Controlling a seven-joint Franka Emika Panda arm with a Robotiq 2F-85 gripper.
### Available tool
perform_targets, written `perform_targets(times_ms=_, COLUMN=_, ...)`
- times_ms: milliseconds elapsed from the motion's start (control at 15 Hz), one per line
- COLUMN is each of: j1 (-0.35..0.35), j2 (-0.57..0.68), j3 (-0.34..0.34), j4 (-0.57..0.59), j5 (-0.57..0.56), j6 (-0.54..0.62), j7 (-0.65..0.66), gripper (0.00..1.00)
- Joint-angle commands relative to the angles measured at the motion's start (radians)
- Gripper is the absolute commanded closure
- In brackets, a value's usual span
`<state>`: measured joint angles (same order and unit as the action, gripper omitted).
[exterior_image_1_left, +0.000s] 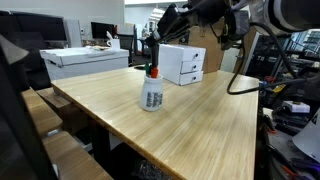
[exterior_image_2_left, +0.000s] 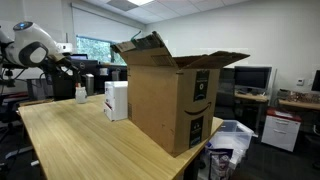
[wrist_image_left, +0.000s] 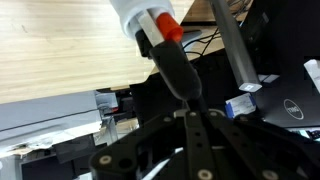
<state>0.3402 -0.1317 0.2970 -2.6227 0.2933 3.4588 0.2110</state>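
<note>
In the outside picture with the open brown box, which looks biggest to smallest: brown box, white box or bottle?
1. brown box, helped by standing nearest the camera
2. white box
3. bottle, farthest back

Nothing was legible: the dark print (exterior_image_2_left: 200, 88) on the cardboard box (exterior_image_2_left: 160, 110), at three o'clock from the bottle (exterior_image_2_left: 80, 94), was too blurred.
</note>
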Motion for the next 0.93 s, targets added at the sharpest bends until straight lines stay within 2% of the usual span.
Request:
perform_targets(times_ms=0, j1=0.003, j2=-0.009, j3=0.015, j4=-0.006, j5=0.029, j6=0.000, j7=0.052, gripper=0.98)
perform_targets(times_ms=200, j1=0.005, j2=-0.006, j3=0.012, j4=-0.003, j5=0.006, j6=-0.005, j7=0.113, gripper=0.98)
perform_targets(times_ms=267, j1=0.004, j2=-0.005, j3=0.012, j4=-0.005, j5=0.007, j6=-0.005, j7=0.122, gripper=0.73)
perform_targets(times_ms=400, j1=0.002, j2=-0.004, j3=0.009, j4=-0.006, j5=0.003, j6=-0.005, j7=0.133, gripper=0.68)
perform_targets(times_ms=867, j1=-0.008, j2=0.010, j3=0.015, j4=-0.034, j5=0.012, j6=-0.004, j7=0.088, gripper=0.31)
